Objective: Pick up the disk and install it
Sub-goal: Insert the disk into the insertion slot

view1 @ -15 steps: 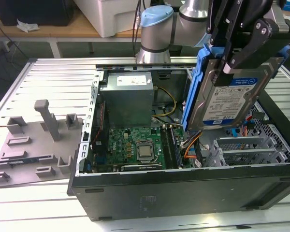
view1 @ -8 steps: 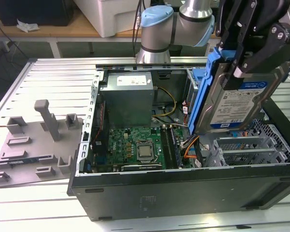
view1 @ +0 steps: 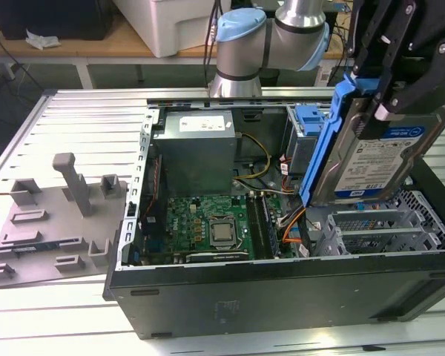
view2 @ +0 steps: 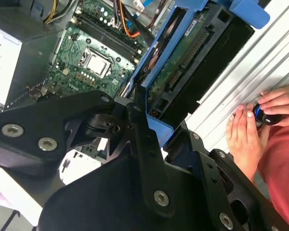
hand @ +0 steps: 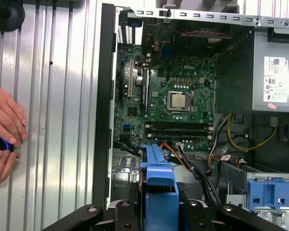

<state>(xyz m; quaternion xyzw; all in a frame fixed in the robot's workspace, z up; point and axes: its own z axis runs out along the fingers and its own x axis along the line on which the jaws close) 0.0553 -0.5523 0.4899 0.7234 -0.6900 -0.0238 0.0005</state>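
Clamped by the gripper (view1: 391, 100) on its upper end: the disk (view1: 371, 159), tilted, hanging near six o'clock from that gripper in the exterior view. Above the open computer case (view1: 282, 297), at two o'clock from the CPU socket (view1: 222, 232).

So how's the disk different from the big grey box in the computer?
The disk hangs tilted in the gripper above the case; the grey box sits inside it. The disk is a thin slab with blue rails; the grey box is a thick block without. Both carry labels.
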